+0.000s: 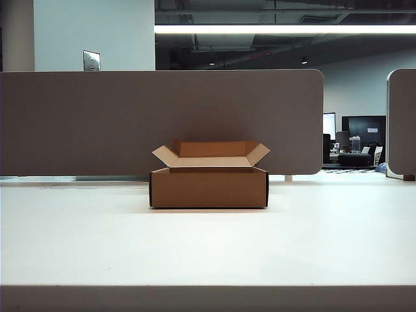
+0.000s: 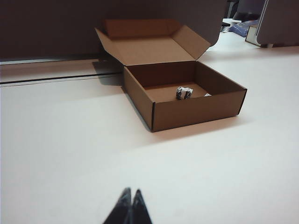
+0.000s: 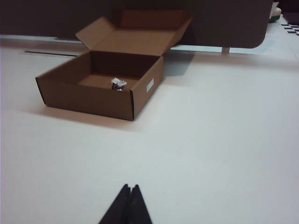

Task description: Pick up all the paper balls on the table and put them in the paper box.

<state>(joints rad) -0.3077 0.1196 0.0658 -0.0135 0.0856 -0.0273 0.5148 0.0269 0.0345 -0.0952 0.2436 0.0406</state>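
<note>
My left gripper (image 2: pixel 130 205) has its fingers pressed together on nothing, tips just showing over bare table (image 2: pixel 60 154), well back from the box. From it the paper box (image 2: pixel 196 109) sits toward about one o'clock, flaps folded out. My right gripper (image 3: pixel 126 203) is the same: fingers pressed tight, empty, low and pulled back, with the box toward about eleven o'clock from it. Neither arm shows in the exterior view, so both are well clear of the work area.

Inside the box I can see one crumpled paper ball (image 2: pixel 184 92) on the floor through the left wrist camera, with a small white sliver near the front wall beside it that may be another; I cannot tell. The right wrist camera also shows a wad (image 3: pixel 118 84) on the box floor, likely the same one.

No paper lies on the tabletop in any view, so I judge the collecting finished and the arms parked. What the next move calls for is little: confirm the count inside the box, which these angles hide in part, and otherwise hold both arms back.
</note>
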